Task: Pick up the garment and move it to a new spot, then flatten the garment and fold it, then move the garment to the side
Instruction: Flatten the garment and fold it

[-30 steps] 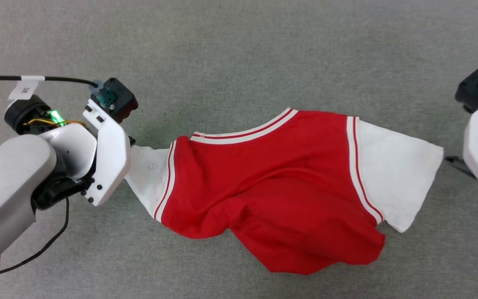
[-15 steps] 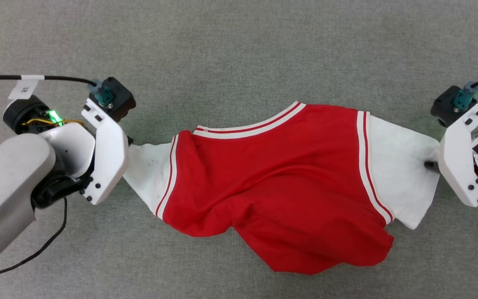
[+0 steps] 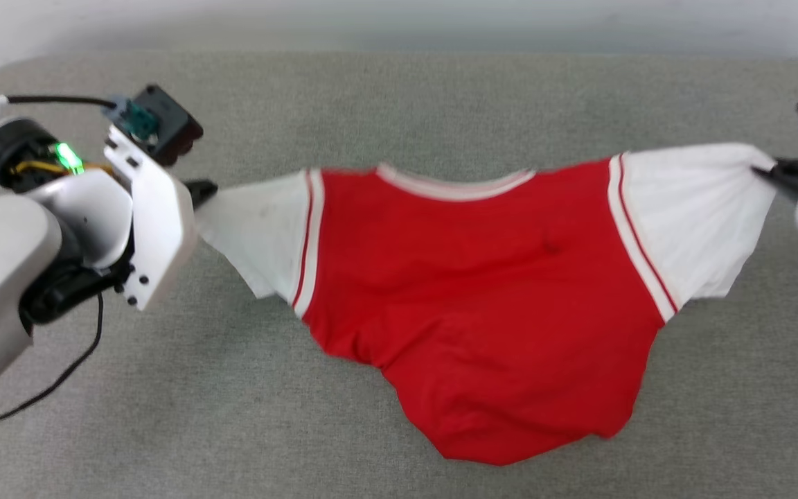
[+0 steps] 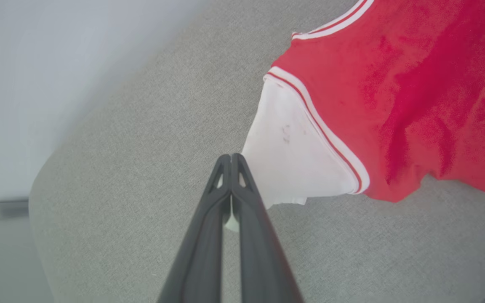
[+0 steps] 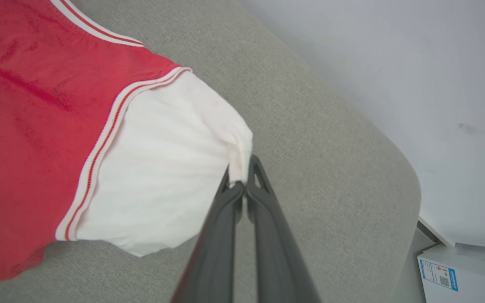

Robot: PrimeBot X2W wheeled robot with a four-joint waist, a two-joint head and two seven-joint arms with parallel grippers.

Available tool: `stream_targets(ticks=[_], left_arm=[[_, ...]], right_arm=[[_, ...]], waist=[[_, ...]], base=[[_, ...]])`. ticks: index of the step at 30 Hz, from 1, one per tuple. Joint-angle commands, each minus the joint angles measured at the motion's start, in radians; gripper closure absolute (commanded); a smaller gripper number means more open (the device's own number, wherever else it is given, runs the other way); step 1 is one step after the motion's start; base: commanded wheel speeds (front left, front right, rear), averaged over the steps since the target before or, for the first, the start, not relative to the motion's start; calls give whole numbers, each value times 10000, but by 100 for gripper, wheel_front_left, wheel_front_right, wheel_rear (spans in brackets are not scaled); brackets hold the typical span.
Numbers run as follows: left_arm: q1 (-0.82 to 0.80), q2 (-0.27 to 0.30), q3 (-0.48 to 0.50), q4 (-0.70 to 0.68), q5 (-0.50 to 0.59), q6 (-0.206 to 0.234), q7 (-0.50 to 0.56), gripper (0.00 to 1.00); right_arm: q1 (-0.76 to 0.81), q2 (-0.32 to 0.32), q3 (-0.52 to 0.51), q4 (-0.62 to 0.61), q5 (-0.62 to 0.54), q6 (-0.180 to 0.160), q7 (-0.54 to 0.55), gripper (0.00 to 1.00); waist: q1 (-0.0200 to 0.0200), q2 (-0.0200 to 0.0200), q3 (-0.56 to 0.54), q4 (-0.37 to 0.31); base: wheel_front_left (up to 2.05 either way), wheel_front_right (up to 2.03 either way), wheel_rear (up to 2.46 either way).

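Note:
The garment (image 3: pixel 489 291), a red jersey with white sleeves and red-and-white striped trim, hangs stretched between my two arms above the grey surface (image 3: pixel 385 111), its red body sagging down to the cloth. My left gripper (image 3: pixel 206 190) is shut on the left white sleeve's edge (image 4: pixel 286 147); the dark fingers (image 4: pixel 242 198) pinch white fabric. My right gripper (image 3: pixel 772 171) is shut on the right white sleeve (image 5: pixel 171 168), fabric bunched at the fingertips (image 5: pixel 242 179). No numerals are visible on this side.
The grey fabric-covered table (image 5: pixel 343 160) has rounded corners, with a pale wall (image 3: pixel 399 21) behind its far edge. A white box with a label (image 5: pixel 457 269) stands beyond the right corner. A black cable (image 3: pixel 59 374) trails from my left arm.
Both grippers have lifted and pulled apart, drawing the garment taut and raising its collar edge. The right gripper closed on the right sleeve. The head view has shifted, showing the table's far edge.

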Motion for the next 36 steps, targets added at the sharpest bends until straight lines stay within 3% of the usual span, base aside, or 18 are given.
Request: stream_targets(ticks=[1, 7, 12, 24, 32, 36], left_arm=[[-161, 43, 83, -26, 45, 4, -77, 100], [-822, -200, 410, -261, 73, -55, -273, 100], [-1689, -625, 660, -60, 225, -139, -432, 100], [-5526, -2215, 1316, 1701, 936, -255, -1430, 100], [-8530, -2750, 1741, 2970, 1092, -258, -2664, 100], [-9468, -2857, 1503, 3380, 1111, -259, -3045, 100]], right_arm=[[-152, -73, -36, -26, 5, -14, -87, 100], [-659, -386, -688, -317, -29, -16, -682, 100], [-1326, -285, -1323, -479, -358, -16, -776, 100], [-4851, 1059, -2486, 684, -2167, -16, -681, 100], [-8137, 1927, -3027, 1897, -3642, -16, -1528, 100], [-9446, 2241, -3050, 2600, -4105, -16, -2070, 100]], waist=[[0, 0, -204, -67], [0, 0, -412, -154], [0, 0, -197, -228], [0, 0, 1853, -458], [0, 0, 3023, -595], [0, 0, 3291, -572]], base=[[0, 0, 0], [0, 0, 0], [0, 0, 0], [0, 0, 0], [0, 0, 0], [0, 0, 0]])
